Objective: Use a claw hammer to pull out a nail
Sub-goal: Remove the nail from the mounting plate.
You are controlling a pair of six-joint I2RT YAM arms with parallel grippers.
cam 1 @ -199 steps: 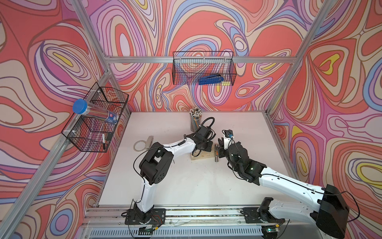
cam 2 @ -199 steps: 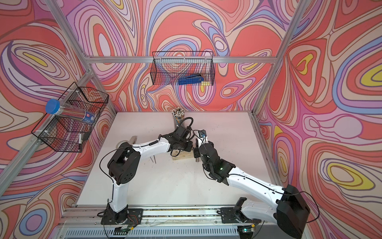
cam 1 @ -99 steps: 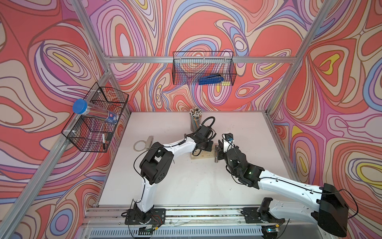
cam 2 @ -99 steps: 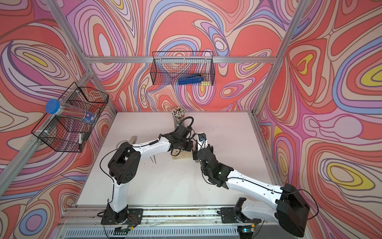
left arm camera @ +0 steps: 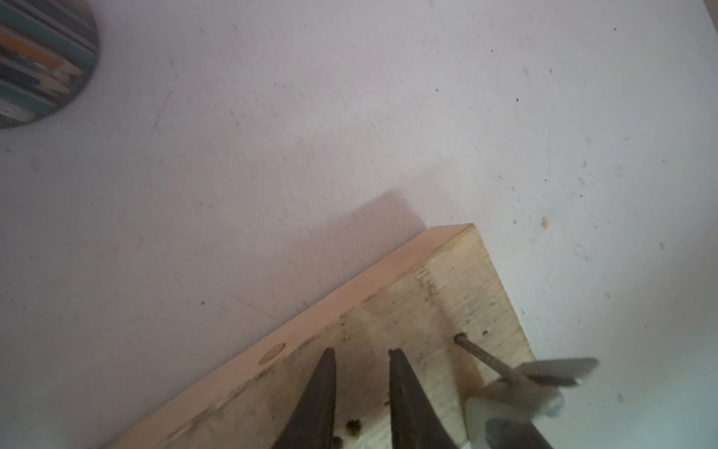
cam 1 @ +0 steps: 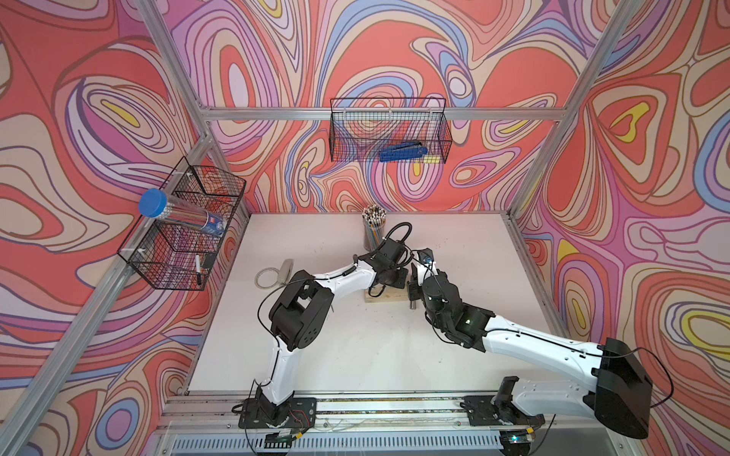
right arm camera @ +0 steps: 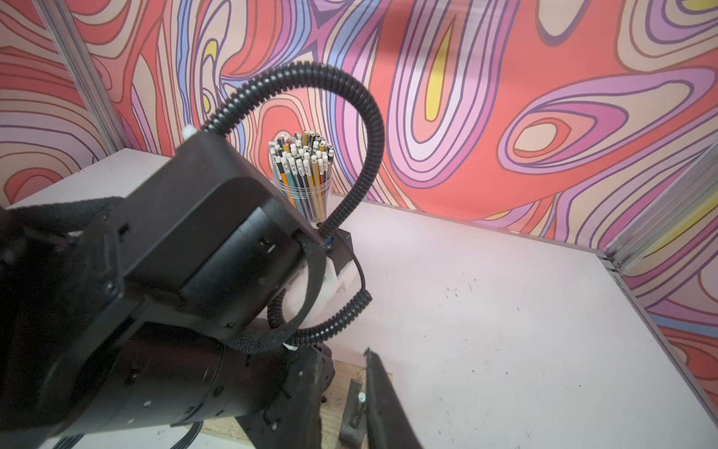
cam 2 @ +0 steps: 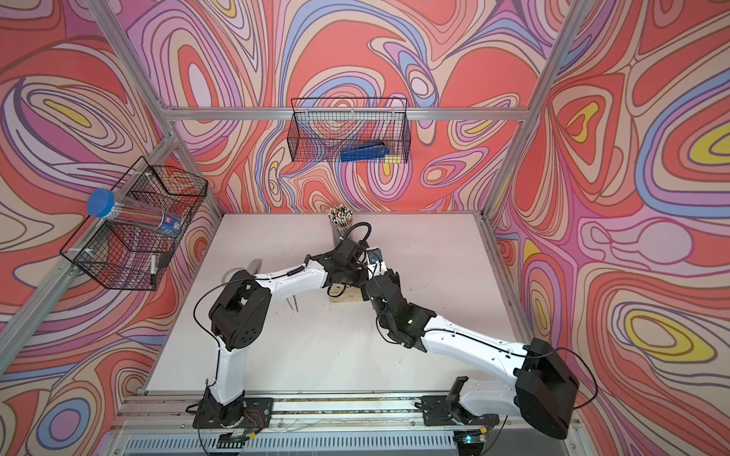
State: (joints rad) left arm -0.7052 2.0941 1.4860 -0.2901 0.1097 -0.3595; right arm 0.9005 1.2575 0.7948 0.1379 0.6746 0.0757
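Comparing this moment with one second earlier, we note that the right arm has leaned further over the white table (cam 1: 355, 347). Its wrist has drawn slightly closer to the right end of the pale rectangular wooden block (left arm camera: 388, 311). The left arm and the block lie as before.

The left gripper (left arm camera: 361, 351) rests its two dark fingertips on the block's top face, jaws a little apart with nothing between them.

The silver-headed claw hammer (left arm camera: 544, 373) sits at the block's right end, just beside the left gripper. In the left wrist view we see its curved steel claw straddling the thin dark nail (left arm camera: 485, 359). The nail leans out of its hole toward the hammer, with much of its shank exposed. The head lies on the side of the nail toward the block's right end.

The right gripper (right arm camera: 345, 359) is closed on the hammer; a grey steel part shows between its fingers in the right wrist view. That gripper and its arm hide most of the handle in both top views.
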